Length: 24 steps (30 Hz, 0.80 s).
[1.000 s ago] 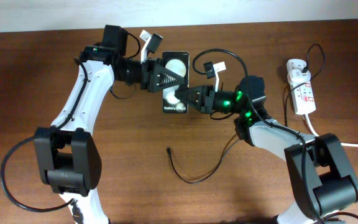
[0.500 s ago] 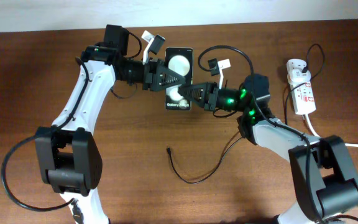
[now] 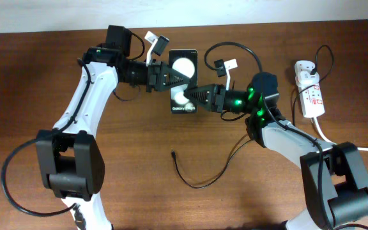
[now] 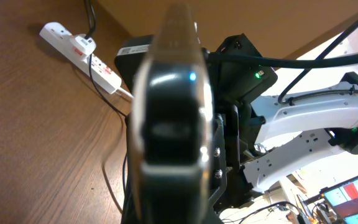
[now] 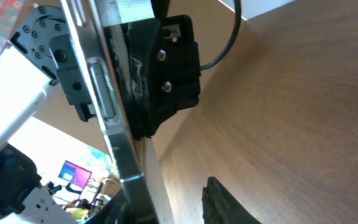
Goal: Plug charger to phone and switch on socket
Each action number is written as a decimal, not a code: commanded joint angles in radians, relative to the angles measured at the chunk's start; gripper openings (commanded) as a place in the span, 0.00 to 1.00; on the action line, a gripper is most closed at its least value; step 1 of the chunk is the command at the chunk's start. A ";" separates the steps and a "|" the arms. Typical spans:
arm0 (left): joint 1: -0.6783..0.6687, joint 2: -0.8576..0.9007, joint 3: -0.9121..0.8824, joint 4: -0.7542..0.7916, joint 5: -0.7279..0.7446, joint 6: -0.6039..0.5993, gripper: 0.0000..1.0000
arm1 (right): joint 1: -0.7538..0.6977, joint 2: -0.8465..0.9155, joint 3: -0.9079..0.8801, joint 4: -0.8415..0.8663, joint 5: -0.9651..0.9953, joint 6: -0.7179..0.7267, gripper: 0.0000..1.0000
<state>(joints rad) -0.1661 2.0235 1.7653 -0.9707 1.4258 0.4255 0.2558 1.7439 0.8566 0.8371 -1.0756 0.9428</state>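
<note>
Over wooden table (image 3: 139, 191), left gripper (image 3: 181, 75) clamps the phone (image 3: 185, 61).

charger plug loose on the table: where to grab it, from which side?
Grip the charger plug just behind its tip, coming straight down from above and closing across its narrow width. It lies flat on the table, tip toward the far edge, its cable curving away toward the near side, so both flanks look free.

White lettering near the lower edge of the phone (image 3: 184, 64) begins "Galaxy"; the rest is too small to read, like the red marks on the power strip (image 3: 310, 96)
</note>
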 commanded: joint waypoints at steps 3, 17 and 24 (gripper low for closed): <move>-0.008 -0.031 0.014 -0.006 0.060 -0.054 0.00 | -0.028 0.030 -0.005 -0.060 0.099 -0.075 0.98; -0.123 -0.026 -0.182 0.083 -1.326 -0.654 0.00 | -0.025 0.030 -0.005 -0.886 0.456 -0.499 0.99; -0.239 -0.026 -0.306 0.185 -1.456 -0.679 0.09 | -0.025 0.030 -0.006 -0.959 0.580 -0.499 0.99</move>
<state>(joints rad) -0.3969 2.0048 1.4853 -0.7929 0.0147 -0.2367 0.2325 1.7702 0.8520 -0.1081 -0.5758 0.4599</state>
